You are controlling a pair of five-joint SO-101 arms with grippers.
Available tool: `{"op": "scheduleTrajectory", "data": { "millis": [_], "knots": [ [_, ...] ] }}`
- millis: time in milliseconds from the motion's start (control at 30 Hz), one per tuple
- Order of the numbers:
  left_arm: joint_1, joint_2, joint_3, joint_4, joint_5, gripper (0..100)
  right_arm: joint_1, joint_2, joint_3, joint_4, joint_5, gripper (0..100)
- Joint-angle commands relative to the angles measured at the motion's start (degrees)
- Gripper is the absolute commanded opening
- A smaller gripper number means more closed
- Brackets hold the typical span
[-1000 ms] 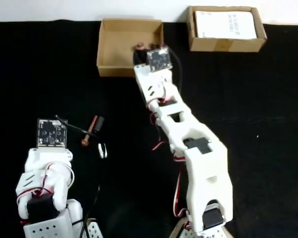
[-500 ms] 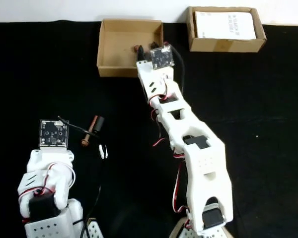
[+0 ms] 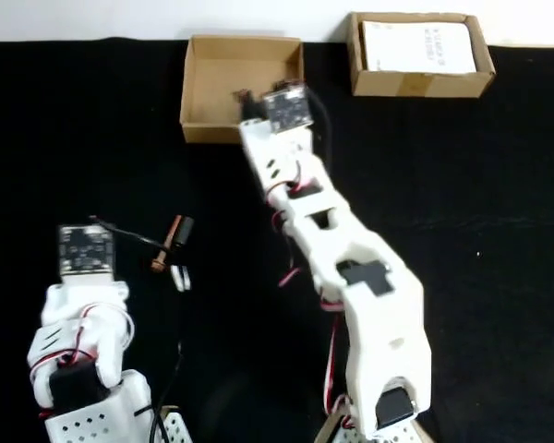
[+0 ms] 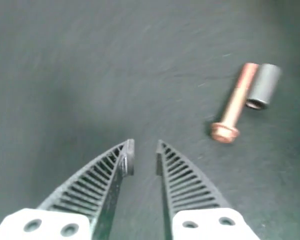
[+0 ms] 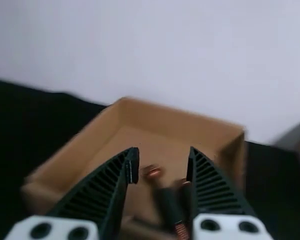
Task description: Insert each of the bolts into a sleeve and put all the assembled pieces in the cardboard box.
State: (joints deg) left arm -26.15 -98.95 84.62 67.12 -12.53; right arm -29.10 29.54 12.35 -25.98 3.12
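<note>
Delivery looks finished: the open right end effector (image 5: pixel 161 166) is above the cardboard box (image 3: pixel 203 74); the left end effector (image 4: pixel 145 157), slightly open, has drifted aside from the unjoined bolt (image 4: pixel 235 110) and sleeve (image 4: pixel 262 85).

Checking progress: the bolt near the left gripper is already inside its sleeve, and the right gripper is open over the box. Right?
No. The left wrist view shows the bolt lying beside the sleeve, not inside it. The rest holds: the right gripper is open over the box.
</note>
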Motion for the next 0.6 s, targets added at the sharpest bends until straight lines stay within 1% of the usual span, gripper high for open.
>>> {"op": "scheduleTrajectory", "data": {
  "millis": [0, 67, 133, 267, 333, 433, 500, 567],
  "knots": [
    [-6.0, 0.2, 0.9, -0.5, 1.4, 13, -3.8, -17.8, 10.2, 10.7, 0.1, 14.6],
    [-8.0, 0.2, 1.9, -0.4, 1.4, 13, -6.2, -25.0, 14.7, 20.2, -2.5, 14.6],
    [-8.4, 0.2, 2.2, -0.4, 1.4, 13, -8.3, -30.5, 15.7, 30.6, -8.8, 14.6],
    [-8.5, 0.2, 1.0, 1.0, 1.4, 13, -12.1, -33.0, 6.9, 50.9, -20.5, 14.6],
    [-8.5, 0.2, 0.1, 2.0, 1.3, 13, -13.8, -30.4, 0.0, 59.1, -24.0, 14.6],
    [-8.6, 0.8, -1.5, 2.6, 1.3, 13, -16.0, -23.1, -11.6, 69.8, -27.3, 14.6],
    [-8.6, 4.5, -3.9, 2.8, 1.2, 13, -16.9, -16.6, -19.7, 76.4, -29.1, 14.6],
    [-8.7, 11.3, -6.7, 2.5, 1.2, 13, -17.5, -9.4, -27.9, 82.1, -30.7, 14.6]
  ]
}}
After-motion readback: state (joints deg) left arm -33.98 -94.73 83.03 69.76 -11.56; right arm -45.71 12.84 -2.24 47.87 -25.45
